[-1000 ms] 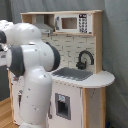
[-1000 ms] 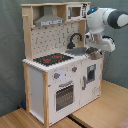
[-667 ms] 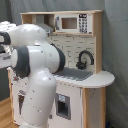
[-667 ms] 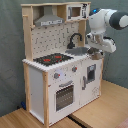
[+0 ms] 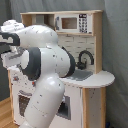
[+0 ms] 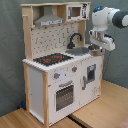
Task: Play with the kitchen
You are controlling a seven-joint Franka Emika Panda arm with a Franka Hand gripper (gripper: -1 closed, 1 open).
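Kitchen [image 5: 85,60] stands upright, long axis vertical, in the first exterior view, partly hidden behind the arm [image 5: 45,75]. Second exterior view: kitchen front faces the camera, on the table [image 6: 100,112]; gripper [image 6: 97,48] by the sink [image 6: 80,51], grip state unclear.

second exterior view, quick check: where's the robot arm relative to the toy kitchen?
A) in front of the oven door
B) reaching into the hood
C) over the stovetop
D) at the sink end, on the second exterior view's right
D: in the second exterior view the arm hangs at the kitchen's sink end, on the second exterior view's right, with the stovetop and oven door unobstructed.
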